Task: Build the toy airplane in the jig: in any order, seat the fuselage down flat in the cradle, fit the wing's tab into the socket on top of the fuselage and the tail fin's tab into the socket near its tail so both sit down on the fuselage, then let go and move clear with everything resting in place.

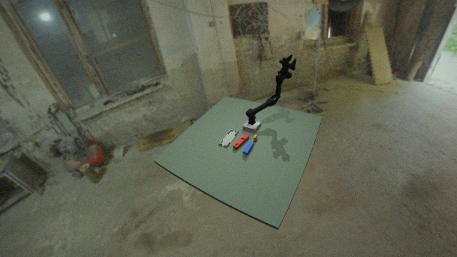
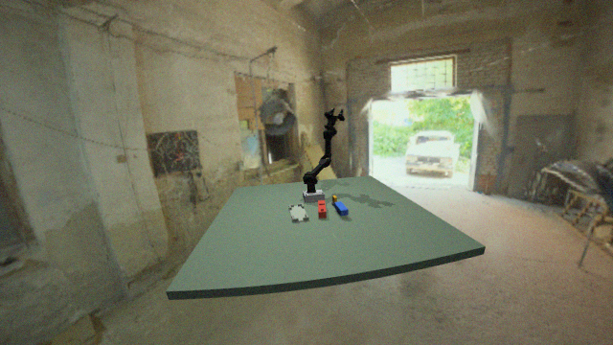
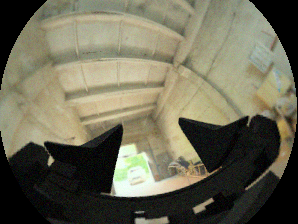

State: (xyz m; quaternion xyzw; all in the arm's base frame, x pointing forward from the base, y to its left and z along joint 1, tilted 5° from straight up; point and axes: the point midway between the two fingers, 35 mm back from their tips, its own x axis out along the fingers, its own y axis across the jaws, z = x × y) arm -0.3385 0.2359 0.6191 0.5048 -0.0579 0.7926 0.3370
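Note:
The red fuselage (image 1: 240,142) (image 2: 322,209) lies on the table between the jig and the blue block, with dark sockets on its top. The pale jig (image 1: 228,138) (image 2: 298,213) lies beside it, its cradle holding nothing that I can see. The blue wing (image 1: 248,148) (image 2: 341,208) lies on the other side of the fuselage. The small orange tail fin (image 1: 255,138) (image 2: 334,197) stands near the wing's end, toward the arm's base. My gripper (image 1: 293,59) (image 2: 338,113) (image 3: 152,124) is raised high above the table, pointing upward, open and empty.
The arm's pale base (image 1: 252,126) (image 2: 313,195) stands on the green table (image 1: 228,182) (image 2: 287,259) just behind the parts. The arm's shadow falls on the table beside the tail fin and wing. The wrist view shows the ceiling, walls and doorway.

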